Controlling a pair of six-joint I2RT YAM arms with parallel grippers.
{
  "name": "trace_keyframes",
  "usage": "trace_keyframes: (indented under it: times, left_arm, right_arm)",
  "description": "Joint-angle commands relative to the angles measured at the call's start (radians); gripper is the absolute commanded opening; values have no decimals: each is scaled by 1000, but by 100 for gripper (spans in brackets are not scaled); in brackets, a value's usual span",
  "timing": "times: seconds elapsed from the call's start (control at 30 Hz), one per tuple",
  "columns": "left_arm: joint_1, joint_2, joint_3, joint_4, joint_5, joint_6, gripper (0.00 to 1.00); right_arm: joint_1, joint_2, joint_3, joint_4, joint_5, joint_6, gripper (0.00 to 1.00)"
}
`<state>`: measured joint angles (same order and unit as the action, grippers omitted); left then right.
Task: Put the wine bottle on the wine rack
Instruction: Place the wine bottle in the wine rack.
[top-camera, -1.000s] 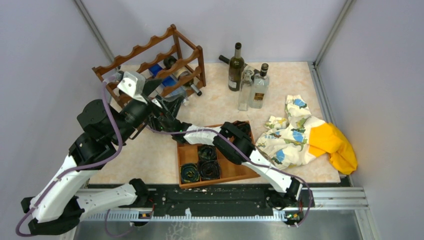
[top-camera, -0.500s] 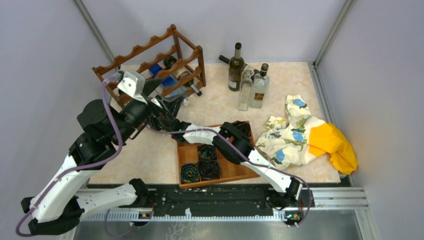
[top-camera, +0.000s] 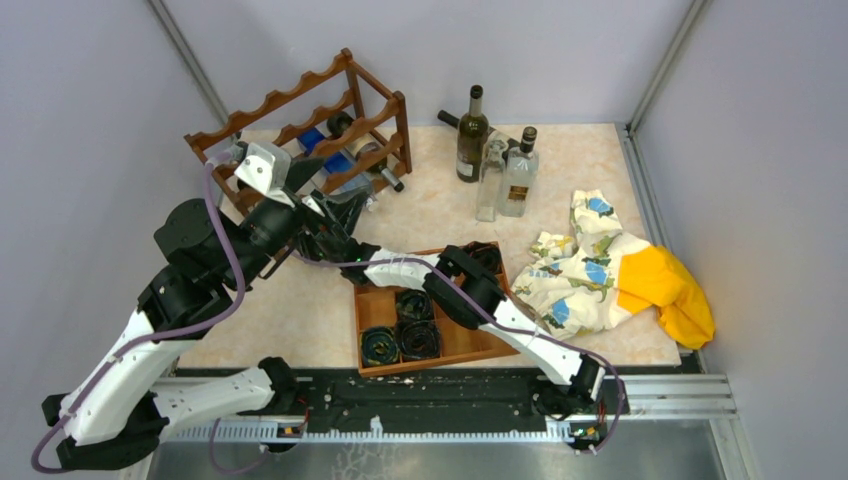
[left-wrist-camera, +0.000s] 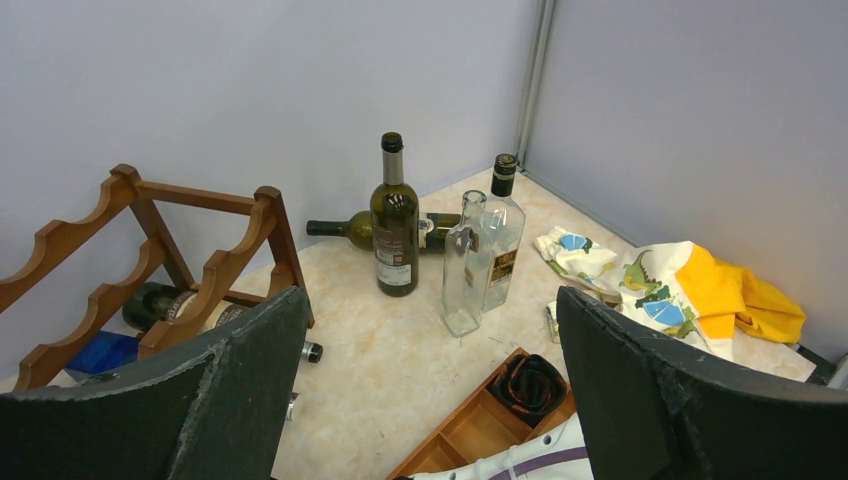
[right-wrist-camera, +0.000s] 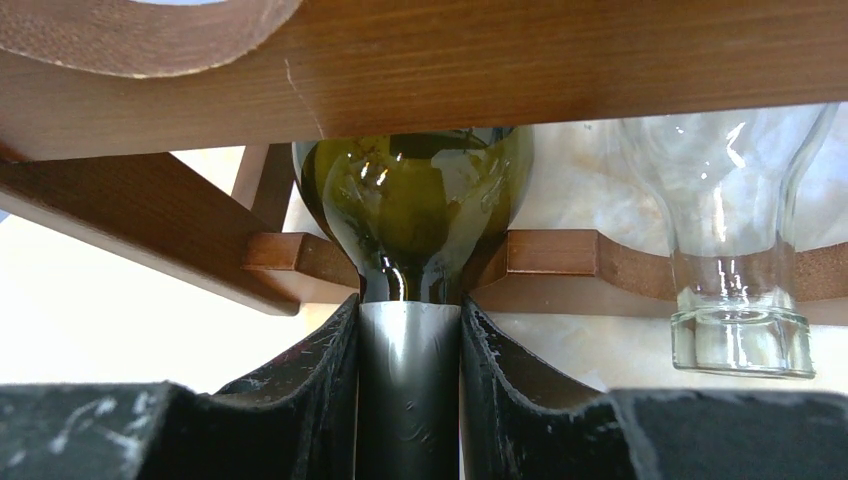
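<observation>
Little has changed over the last second: the right gripper (right-wrist-camera: 408, 335) stays clamped on the grey foil neck of the wine bottle (right-wrist-camera: 420, 200), its arm barely shifted. The bottle lies in the lower tier of the wine rack (right-wrist-camera: 520, 60) at the far left corner of the worktop (top-camera: 440, 215). Its shoulder is seated in a scallop, beside a clear bottle (right-wrist-camera: 742, 250). It looks placed, so letting go seems next. Its glass is dark olive and glossy. The left gripper (left-wrist-camera: 430, 390) hangs wide and empty.
</observation>
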<state>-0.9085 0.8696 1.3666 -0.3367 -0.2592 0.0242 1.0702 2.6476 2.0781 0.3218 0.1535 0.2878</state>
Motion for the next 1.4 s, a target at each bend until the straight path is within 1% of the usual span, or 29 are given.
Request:
trace_keyframes:
  times: [0.0,0.43,0.5,0.6,1.07,1.37]
  left_arm:
    - [-6,1,28,16,-6,11,99]
    - [-6,9,29,20,-3,14,99]
    - [-6,11,29,22,-3,15,99]
    - [-6,18,34,21,0,18,99]
    - [-6,23,37,23,3,26,99]
    - [-6,15,30,25,1,29,99]
  right_arm:
    - [-5,-26,112,161,38,26,12]
    - [-6,-8,148,162,58,54,15]
    - [-6,-7,153,164,62,58,18]
    - [-6,-8,157,167,64,69,19]
    - [-6,-26,169,188,49,89,20]
    - [-5,-38,187,152,36,148,19]
